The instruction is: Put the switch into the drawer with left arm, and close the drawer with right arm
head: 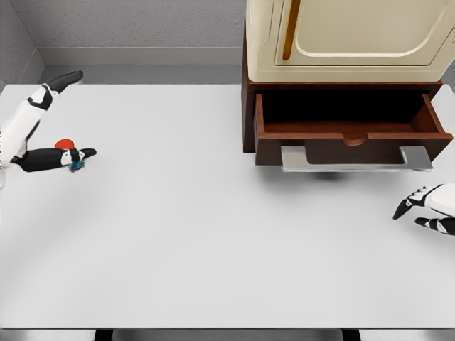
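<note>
A: Switch first. Small red-and-blue handheld switch (67, 147), red cap up top, blue edge low by the fingertips. Far left of the plain white tabletop (178, 234), mostly covered by the robot's white-and-black left hand (60, 158).

B: Held, or just sitting under the hand?

A: Just sitting under the hand. One dark finger passes across it and the rest point well away, so I read an open hand.

B: Why grab it out there?

A: That's where it lies, on the left arm's own side, so the left arm takes it. The target is well apart: open dark-brown wooden drawer (352, 131), pulled toward the camera out of the brown cabinet base (249, 114), under a cream rounded appliance with an amber door handle (355, 32).

B: Drawer ready to take it?

A: Fully extended, its inside dark and bare as far as I can see. A flat grey metal pull bar (355, 158) runs along its front, overhanging the table.

B: And the other arm?

A: The white-and-black right hand (430, 206) sits low at the right edge, near the drawer's front corner but not touching it. Fingers spread loose, holding nothing. Sensible waiting spot: out of the carry path, close enough to push the front in later.

B: Stage?

A: Early, I judge. No grasp yet; the long carry across the table is not yet made.
</note>
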### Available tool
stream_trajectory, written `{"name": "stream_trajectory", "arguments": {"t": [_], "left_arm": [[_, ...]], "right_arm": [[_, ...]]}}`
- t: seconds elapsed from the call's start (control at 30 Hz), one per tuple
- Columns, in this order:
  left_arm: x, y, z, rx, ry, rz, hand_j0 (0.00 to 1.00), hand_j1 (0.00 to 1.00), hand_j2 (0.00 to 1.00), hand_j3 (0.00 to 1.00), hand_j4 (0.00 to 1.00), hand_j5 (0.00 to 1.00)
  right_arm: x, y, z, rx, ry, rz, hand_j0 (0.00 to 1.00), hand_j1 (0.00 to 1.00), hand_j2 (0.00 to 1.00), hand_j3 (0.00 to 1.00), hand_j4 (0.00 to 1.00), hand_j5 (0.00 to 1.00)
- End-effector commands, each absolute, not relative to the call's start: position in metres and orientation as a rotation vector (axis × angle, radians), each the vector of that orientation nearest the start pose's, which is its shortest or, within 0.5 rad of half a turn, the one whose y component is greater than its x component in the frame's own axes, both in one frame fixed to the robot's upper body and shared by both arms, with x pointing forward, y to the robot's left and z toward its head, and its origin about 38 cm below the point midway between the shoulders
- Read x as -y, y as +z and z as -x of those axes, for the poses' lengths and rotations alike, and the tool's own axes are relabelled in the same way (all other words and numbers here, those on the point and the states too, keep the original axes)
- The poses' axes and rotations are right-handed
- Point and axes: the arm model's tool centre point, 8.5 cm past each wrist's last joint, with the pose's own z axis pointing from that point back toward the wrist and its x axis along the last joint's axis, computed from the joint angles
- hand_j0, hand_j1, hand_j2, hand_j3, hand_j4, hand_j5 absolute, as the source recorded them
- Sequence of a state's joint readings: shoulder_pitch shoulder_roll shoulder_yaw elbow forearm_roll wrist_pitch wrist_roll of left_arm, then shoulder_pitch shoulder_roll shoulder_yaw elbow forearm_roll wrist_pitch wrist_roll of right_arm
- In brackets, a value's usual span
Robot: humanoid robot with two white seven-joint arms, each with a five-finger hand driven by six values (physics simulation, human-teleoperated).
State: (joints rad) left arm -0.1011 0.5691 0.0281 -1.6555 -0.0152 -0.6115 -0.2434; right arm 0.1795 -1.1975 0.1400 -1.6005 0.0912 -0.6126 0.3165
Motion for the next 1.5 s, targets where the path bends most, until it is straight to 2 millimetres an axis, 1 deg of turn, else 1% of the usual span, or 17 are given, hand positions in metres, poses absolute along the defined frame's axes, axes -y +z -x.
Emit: {"name": "stream_trajectory", "arguments": {"t": [0.0, 0.03, 0.1, 0.17, 0.2, 0.33, 0.4, 0.53, 0.63, 0.73, 0.77, 0.93, 1.03, 1.1, 1.2, 1.3, 1.47], "left_arm": [[-0.34, 0.194, -0.368, 2.08, -0.913, -0.129, 1.0, 1.0, 1.0, 1.0, 1.0, 1.0], [-0.335, 0.195, -0.374, 2.083, -0.921, -0.111, 1.0, 1.0, 1.0, 1.0, 1.0, 1.0], [-0.33, 0.191, -0.374, 2.077, -0.926, -0.088, 1.0, 1.0, 1.0, 1.0, 1.0, 1.0], [-0.33, 0.188, -0.373, 2.058, -0.9, -0.025, 1.0, 1.0, 1.0, 1.0, 1.0, 1.0], [-0.331, 0.184, -0.375, 2.005, -0.89, 0.001, 1.0, 1.0, 1.0, 1.0, 1.0, 1.0], [-0.34, 0.173, -0.385, 1.856, -0.816, -0.005, 1.0, 1.0, 1.0, 1.0, 1.0, 1.0], [-0.35, 0.166, -0.389, 1.806, -0.761, -0.006, 1.0, 1.0, 1.0, 1.0, 1.0, 1.0], [-0.389, 0.162, -0.394, 1.755, -0.659, -0.092, 1.0, 1.0, 1.0, 1.0, 1.0, 1.0], [-0.404, 0.168, -0.393, 1.766, -0.624, -0.131, 1.0, 1.0, 1.0, 1.0, 1.0, 1.0], [-0.407, 0.162, -0.392, 1.746, -0.626, -0.142, 1.0, 1.0, 1.0, 1.0, 1.0, 1.0], [-0.41, 0.157, -0.391, 1.724, -0.62, -0.146, 1.0, 1.0, 1.0, 1.0, 1.0, 1.0], [-0.412, 0.149, -0.391, 1.685, -0.629, -0.16, 1.0, 1.0, 1.0, 1.0, 1.0, 1.0], [-0.413, 0.143, -0.39, 1.667, -0.632, -0.163, 1.0, 1.0, 1.0, 1.0, 1.0, 1.0], [-0.417, 0.131, -0.39, 1.63, -0.632, -0.179, 1.0, 1.0, 1.0, 1.0, 1.0, 1.0], [-0.419, 0.119, -0.389, 1.597, -0.622, -0.175, 1.0, 1.0, 1.0, 1.0, 1.0, 1.0], [-0.42, 0.111, -0.388, 1.573, -0.623, -0.172, 1.0, 1.0, 1.0, 1.0, 1.0, 1.0], [-0.421, 0.103, -0.39, 1.54, -0.644, -0.187, 1.0, 1.0, 1.0, 1.0, 1.0, 1.0]], "right_arm": [[0.442, 0.185, -0.303, 1.296, 1.723, 0.279, 0.57, 0.57, 0.57, 0.57, 0.57, 0.57], [0.442, 0.185, -0.302, 1.296, 1.726, 0.277, 0.57, 0.57, 0.57, 0.57, 0.57, 0.57], [0.44, 0.184, -0.302, 1.302, 1.721, 0.272, 0.57, 0.57, 0.57, 0.57, 0.57, 0.57], [0.44, 0.184, -0.302, 1.301, 1.722, 0.271, 0.57, 0.57, 0.57, 0.57, 0.57, 0.57], [0.44, 0.184, -0.302, 1.3, 1.723, 0.272, 0.57, 0.57, 0.57, 0.57, 0.57, 0.57], [0.443, 0.18, -0.3, 1.294, 1.708, 0.269, 0.58, 0.58, 0.58, 0.58, 0.58, 0.58], [0.444, 0.179, -0.299, 1.288, 1.707, 0.266, 0.59, 0.59, 0.59, 0.59, 0.59, 0.59], [0.444, 0.18, -0.299, 1.285, 1.712, 0.266, 0.59, 0.59, 0.59, 0.59, 0.59, 0.59], [0.442, 0.181, -0.299, 1.292, 1.716, 0.264, 0.6, 0.6, 0.6, 0.6, 0.6, 0.6], [0.441, 0.181, -0.298, 1.293, 1.72, 0.261, 0.6, 0.6, 0.6, 0.6, 0.6, 0.6], [0.44, 0.182, -0.299, 1.297, 1.72, 0.262, 0.6, 0.6, 0.6, 0.6, 0.6, 0.6], [0.44, 0.182, -0.299, 1.3, 1.716, 0.26, 0.59, 0.59, 0.59, 0.59, 0.59, 0.59], [0.435, 0.184, -0.298, 1.311, 1.724, 0.251, 0.59, 0.59, 0.59, 0.59, 0.59, 0.59], [0.435, 0.183, -0.298, 1.312, 1.724, 0.25, 0.59, 0.59, 0.59, 0.59, 0.59, 0.59], [0.435, 0.183, -0.298, 1.312, 1.724, 0.25, 0.59, 0.59, 0.59, 0.59, 0.59, 0.59], [0.434, 0.184, -0.298, 1.315, 1.725, 0.25, 0.59, 0.59, 0.59, 0.59, 0.59, 0.59], [0.434, 0.184, -0.298, 1.312, 1.727, 0.25, 0.59, 0.59, 0.59, 0.59, 0.59, 0.59]]}}
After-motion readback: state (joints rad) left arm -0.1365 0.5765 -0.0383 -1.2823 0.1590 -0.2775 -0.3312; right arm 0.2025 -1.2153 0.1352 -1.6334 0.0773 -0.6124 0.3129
